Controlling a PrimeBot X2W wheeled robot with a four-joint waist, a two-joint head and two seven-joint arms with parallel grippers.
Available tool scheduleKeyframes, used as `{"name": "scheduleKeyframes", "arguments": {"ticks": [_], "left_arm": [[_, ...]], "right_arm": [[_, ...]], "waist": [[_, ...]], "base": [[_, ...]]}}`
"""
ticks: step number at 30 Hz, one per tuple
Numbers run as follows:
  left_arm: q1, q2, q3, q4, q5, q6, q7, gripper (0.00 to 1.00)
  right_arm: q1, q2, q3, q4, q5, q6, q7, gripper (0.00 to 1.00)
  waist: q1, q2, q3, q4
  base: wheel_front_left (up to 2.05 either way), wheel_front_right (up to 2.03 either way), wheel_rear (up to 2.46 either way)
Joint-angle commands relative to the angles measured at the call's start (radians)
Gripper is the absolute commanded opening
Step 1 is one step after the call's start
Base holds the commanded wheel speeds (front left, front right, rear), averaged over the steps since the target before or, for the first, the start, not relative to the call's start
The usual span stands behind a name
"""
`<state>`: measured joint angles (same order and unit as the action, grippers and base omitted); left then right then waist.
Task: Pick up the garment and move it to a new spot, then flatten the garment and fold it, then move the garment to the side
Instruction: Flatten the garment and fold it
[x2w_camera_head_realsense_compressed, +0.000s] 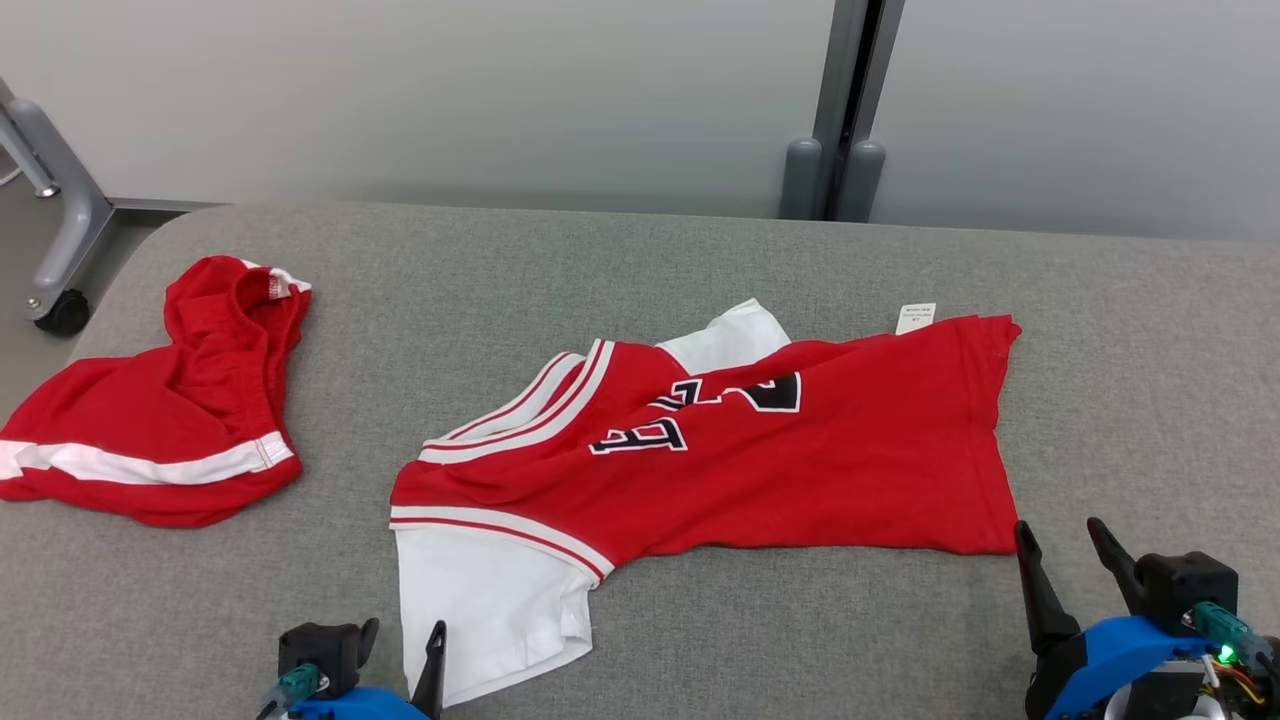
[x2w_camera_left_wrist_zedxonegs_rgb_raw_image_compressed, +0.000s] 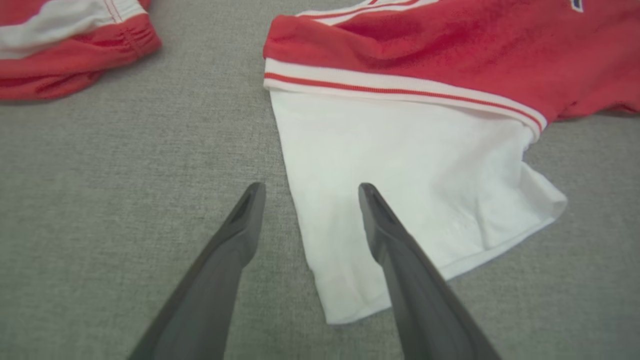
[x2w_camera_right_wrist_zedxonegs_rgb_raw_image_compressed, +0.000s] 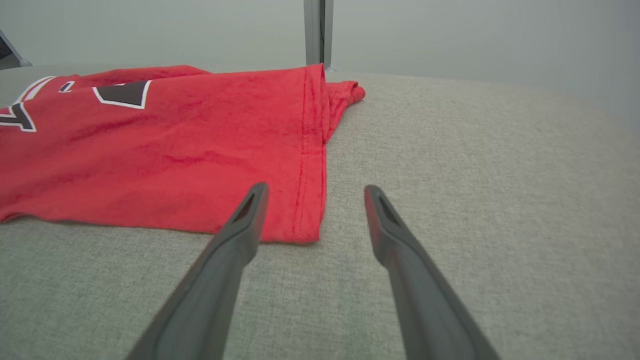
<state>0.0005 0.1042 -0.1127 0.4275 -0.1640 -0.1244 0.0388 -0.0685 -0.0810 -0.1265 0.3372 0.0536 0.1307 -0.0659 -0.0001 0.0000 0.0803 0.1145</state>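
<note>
Head view: shorts (x2w_camera_head_realsense_compressed: 150, 440) near jersey (x2w_camera_head_realsense_compressed: 760, 470)

Your left gripper (x2w_camera_head_realsense_compressed: 404, 632) sits low at the lower left of the head view, partly cut off by the bottom edge, with both dark fingers pointing up the frame. Its jaws stand wide apart and grip nothing. Your right gripper (x2w_camera_head_realsense_compressed: 1057, 528) is at the lower right and reaches higher up the frame, its blue wrist housing (x2w_camera_head_realsense_compressed: 1110, 648) in sight below. It is also spread wide and empty. In each wrist view the two fingers (x2w_camera_left_wrist_zedxonegs_rgb_raw_image_compressed: 400, 260) rise from the bottom edge leaning toward each other.
</note>
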Motion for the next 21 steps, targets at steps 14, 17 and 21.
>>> {"name": "scheduleKeyframes", "arguments": {"ticks": [14, 17, 21], "left_arm": [[0.076, 0.047, -0.049, -0.166, -0.128, -0.006, 0.326, 1.00], [0.090, 0.048, -0.058, -0.190, -0.142, -0.005, 0.357, 1.00], [0.101, 0.046, -0.064, -0.202, -0.149, 0.002, 0.380, 0.41]], "right_arm": [[-0.031, -0.015, 0.001, 0.018, 0.013, 0.000, -0.008, 1.00], [-0.031, -0.016, 0.002, 0.024, 0.012, 0.000, -0.010, 1.00], [-0.035, -0.015, 0.003, 0.028, 0.012, 0.000, -0.012, 1.00]], "waist": [[0.0001, 0.0000, 0.021, -0.004], [0.0001, 0.0000, 0.023, -0.004], [0.0001, 0.0000, 0.023, -0.002]], "base": [[0.00, 0.00, 0.00], [0.00, 0.00, 0.00], [0.00, 0.00, 0.00]]}}
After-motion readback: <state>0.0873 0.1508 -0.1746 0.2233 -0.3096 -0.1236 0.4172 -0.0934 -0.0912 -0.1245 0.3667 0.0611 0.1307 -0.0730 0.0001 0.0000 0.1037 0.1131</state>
